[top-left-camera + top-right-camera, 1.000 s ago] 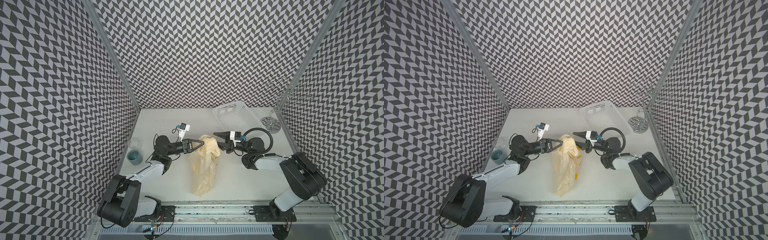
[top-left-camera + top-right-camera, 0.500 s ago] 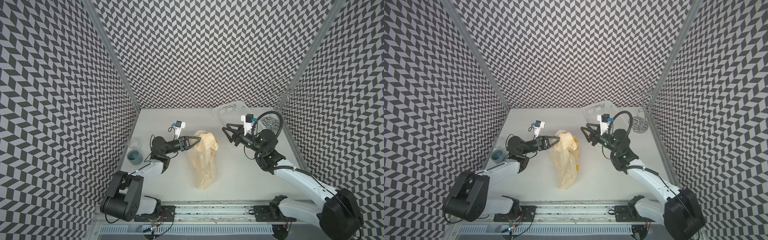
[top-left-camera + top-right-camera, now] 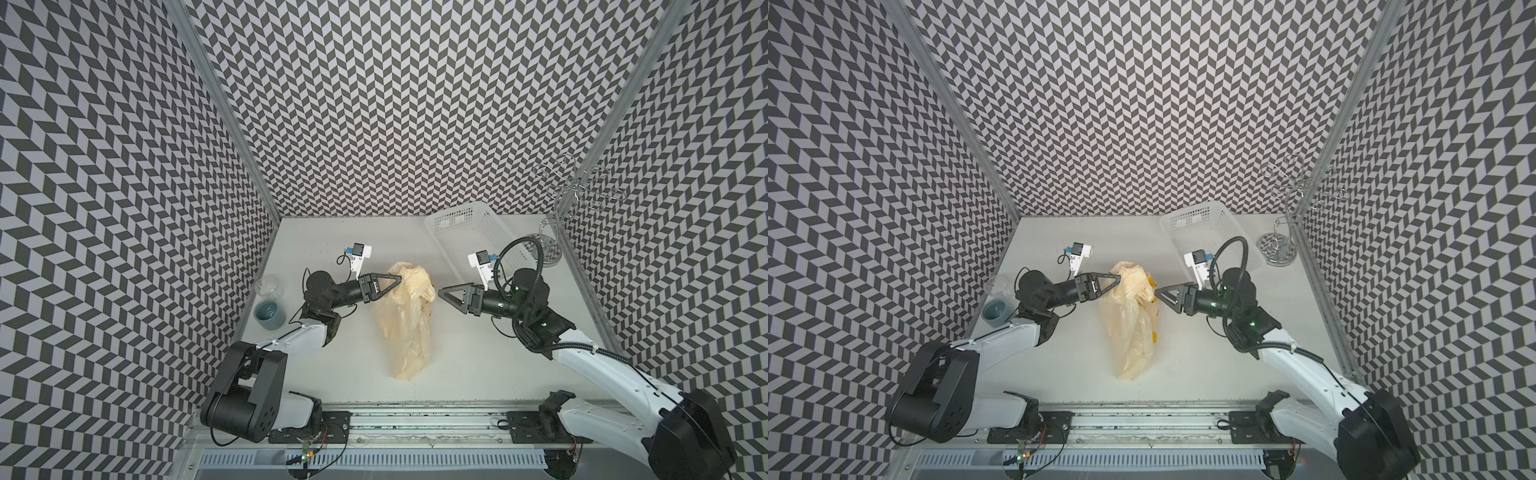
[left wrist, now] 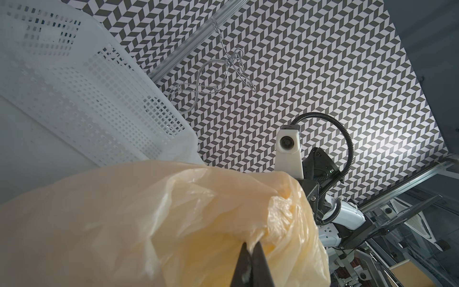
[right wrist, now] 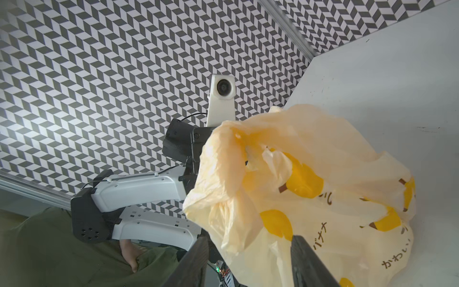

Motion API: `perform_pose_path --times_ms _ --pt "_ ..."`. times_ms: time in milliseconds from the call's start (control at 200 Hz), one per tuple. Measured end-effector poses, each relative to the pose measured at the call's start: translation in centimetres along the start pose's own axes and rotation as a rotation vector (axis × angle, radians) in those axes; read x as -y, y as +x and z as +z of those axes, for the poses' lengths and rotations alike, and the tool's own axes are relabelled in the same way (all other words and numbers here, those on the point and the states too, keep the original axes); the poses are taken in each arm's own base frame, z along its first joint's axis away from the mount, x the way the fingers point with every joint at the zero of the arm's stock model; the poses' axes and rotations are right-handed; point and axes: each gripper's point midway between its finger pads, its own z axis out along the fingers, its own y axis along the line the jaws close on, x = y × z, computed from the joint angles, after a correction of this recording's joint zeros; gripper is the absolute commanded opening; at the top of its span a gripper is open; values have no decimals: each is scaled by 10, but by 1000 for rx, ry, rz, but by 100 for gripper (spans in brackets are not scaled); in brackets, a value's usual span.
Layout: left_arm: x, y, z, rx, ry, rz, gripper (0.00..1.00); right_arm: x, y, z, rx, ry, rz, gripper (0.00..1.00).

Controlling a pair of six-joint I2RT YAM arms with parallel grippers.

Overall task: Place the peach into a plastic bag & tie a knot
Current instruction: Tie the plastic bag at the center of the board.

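Left wrist view: left jaws pinched on the plastic bag (image 4: 149, 223), contents veiled; right jaws spread, seemingly empty.

My left hand (image 3: 1116, 279) pinches the raised top of the thin cream-yellow plastic bag (image 3: 1127, 332), which trails down onto the white bench (image 3: 1204, 365); my right hand (image 3: 1158, 296) points at it from just beside.

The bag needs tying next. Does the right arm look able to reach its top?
Likely yes: the right arm, jaws open, faces the bag with nothing between; the left arm pinches its top.
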Motion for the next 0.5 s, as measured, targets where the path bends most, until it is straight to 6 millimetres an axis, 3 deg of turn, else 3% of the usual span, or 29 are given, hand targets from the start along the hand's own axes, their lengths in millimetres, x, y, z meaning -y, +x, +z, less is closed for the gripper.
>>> perform_pose_path --times_ms 501 --pt "-2 1 0 -2 -6 -6 0 7 22 25 -89 -25 51 51"
